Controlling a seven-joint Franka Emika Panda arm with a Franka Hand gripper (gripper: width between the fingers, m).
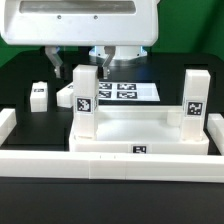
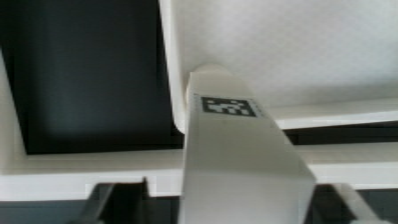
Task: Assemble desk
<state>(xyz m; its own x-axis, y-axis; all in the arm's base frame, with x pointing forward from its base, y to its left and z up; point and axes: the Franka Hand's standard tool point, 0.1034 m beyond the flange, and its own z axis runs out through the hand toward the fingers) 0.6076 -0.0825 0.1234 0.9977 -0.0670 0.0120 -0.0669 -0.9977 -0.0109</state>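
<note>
A: Where was the desk?
B: Tabletop [image 1: 110,141] sat just behind the border rail [image 1: 100,166]. Two legs stood on it: the left leg [image 1: 85,100] at the exterior view's left, the right leg [image 1: 195,100] opposite.
A: Gripper?
B: The gripper [image 1: 78,60] straddled the left leg from above. Slack, not clenched; no contact was visible.
A: Tips for the step?
B: Probably seating that leg. It needed a square, centred grip, the leg kept upright, and a straight push down.
A: Blind spots?
B: The rim hid the socket joint and the wrist view cropped the fingertips. The loose leg [image 1: 38,96] was tiny, and the marker board [image 1: 135,90] was partly blocked.
</note>
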